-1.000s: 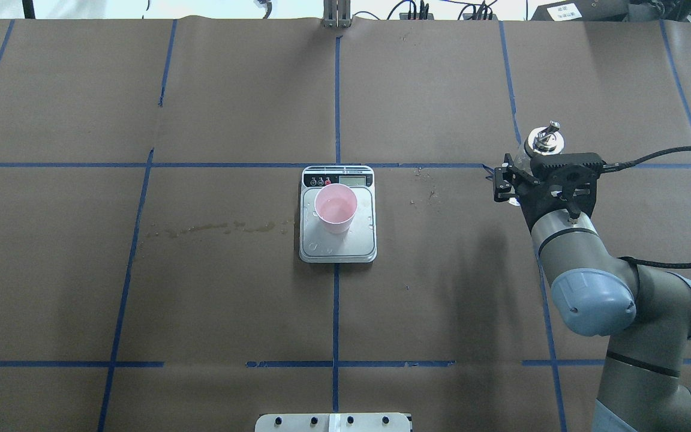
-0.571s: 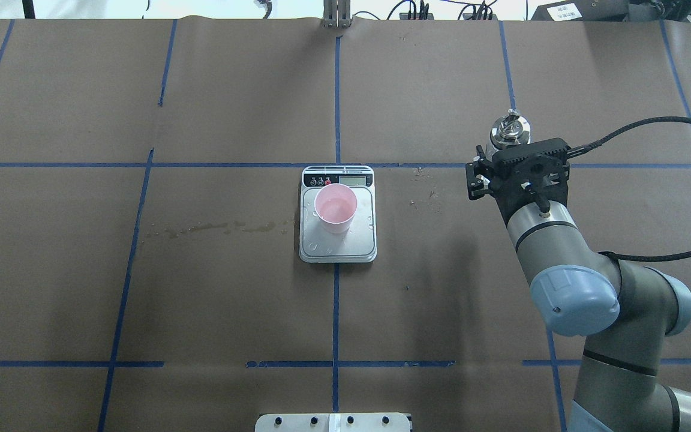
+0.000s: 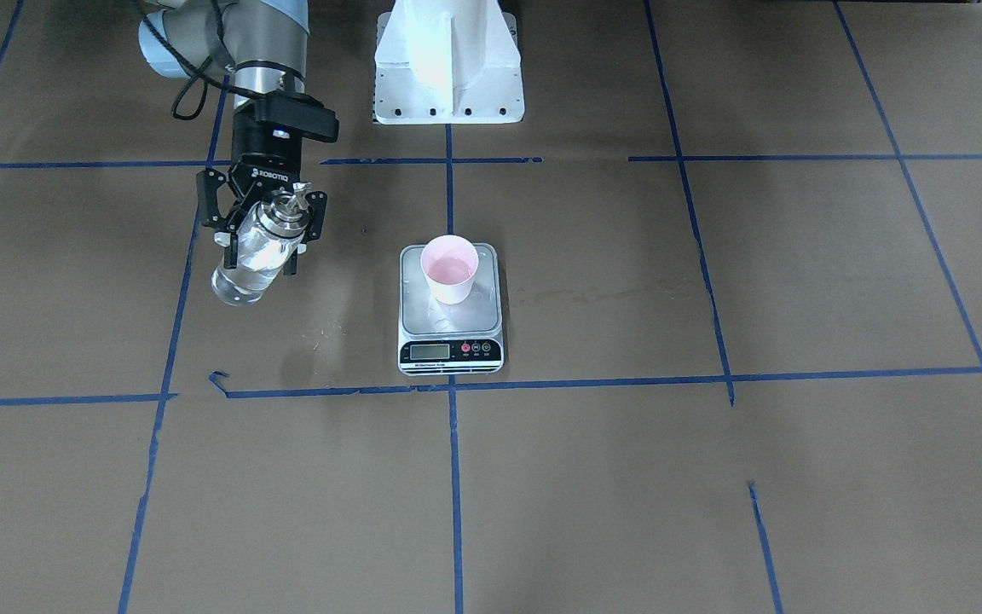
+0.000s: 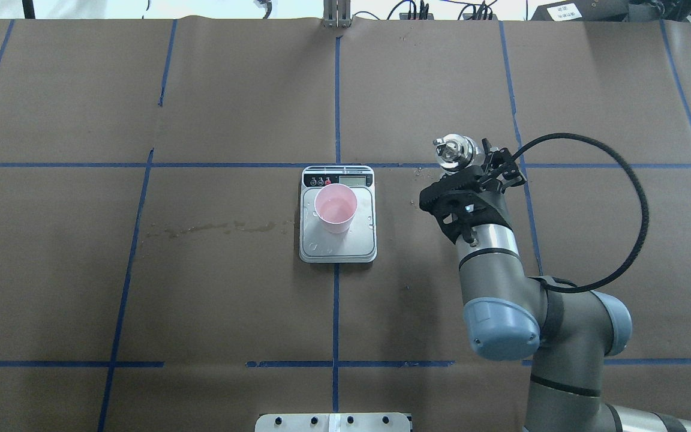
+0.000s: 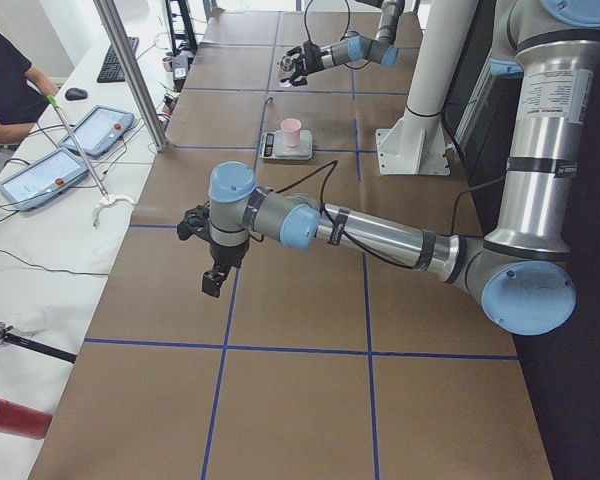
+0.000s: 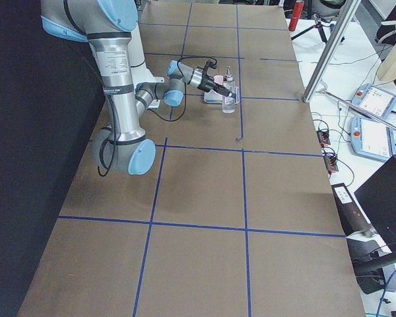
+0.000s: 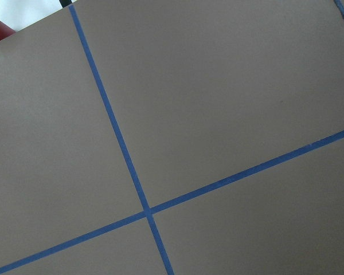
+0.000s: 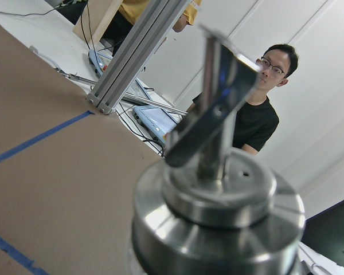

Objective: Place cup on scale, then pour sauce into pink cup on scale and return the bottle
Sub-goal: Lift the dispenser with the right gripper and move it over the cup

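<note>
Right gripper [image 3: 262, 237] was clamped round the bottle [image 3: 242, 275], spout up, well apart from the cup [image 3: 450, 269], which sat on the scale [image 3: 423, 320]. Left gripper [image 5: 213, 283]: holding nothing, couldn't tell how far open.

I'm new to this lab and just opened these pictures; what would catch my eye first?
At the table's middle a pale pink cup stands on a flat silver-grey digital scale. To the robot's right of it, the right hand grips a small clear glass bottle with a metal spout. A wet streak marks the brown paper on the scale's other side.
</note>
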Tool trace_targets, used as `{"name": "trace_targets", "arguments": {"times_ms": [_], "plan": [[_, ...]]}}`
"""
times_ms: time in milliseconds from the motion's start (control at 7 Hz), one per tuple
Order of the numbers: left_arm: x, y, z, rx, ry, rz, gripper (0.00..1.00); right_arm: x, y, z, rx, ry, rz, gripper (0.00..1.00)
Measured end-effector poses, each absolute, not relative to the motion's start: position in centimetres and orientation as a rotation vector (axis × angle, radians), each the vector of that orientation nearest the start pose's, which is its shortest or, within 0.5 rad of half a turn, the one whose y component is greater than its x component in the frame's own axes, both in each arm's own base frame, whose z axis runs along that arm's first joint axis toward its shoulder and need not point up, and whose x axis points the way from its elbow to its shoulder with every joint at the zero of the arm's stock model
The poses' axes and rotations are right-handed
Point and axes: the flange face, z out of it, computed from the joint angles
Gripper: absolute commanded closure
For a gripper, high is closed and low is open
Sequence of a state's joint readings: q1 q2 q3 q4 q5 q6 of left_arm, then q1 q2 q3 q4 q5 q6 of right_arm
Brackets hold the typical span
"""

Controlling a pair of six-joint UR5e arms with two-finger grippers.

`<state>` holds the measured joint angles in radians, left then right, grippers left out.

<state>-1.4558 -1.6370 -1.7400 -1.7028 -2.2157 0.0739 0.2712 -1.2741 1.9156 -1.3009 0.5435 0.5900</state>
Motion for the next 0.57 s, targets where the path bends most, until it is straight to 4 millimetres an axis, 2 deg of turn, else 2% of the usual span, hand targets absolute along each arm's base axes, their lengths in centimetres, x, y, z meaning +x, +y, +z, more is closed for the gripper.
{"name": "trace_targets", "arguments": {"times_ms": [286, 571], "plan": [[-1.4, -53.5, 54.2, 0.342, 0.642, 0.296, 0.0, -49.4, -33.9, 28.7, 1.239, 0.116, -0.317, 1.0], [-1.6, -53.5, 54.8, 0.334, 0.644, 0.292, 0.0, -51.6, -33.2, 28.2, 1.225, 0.292, -0.448, 1.0]]}}
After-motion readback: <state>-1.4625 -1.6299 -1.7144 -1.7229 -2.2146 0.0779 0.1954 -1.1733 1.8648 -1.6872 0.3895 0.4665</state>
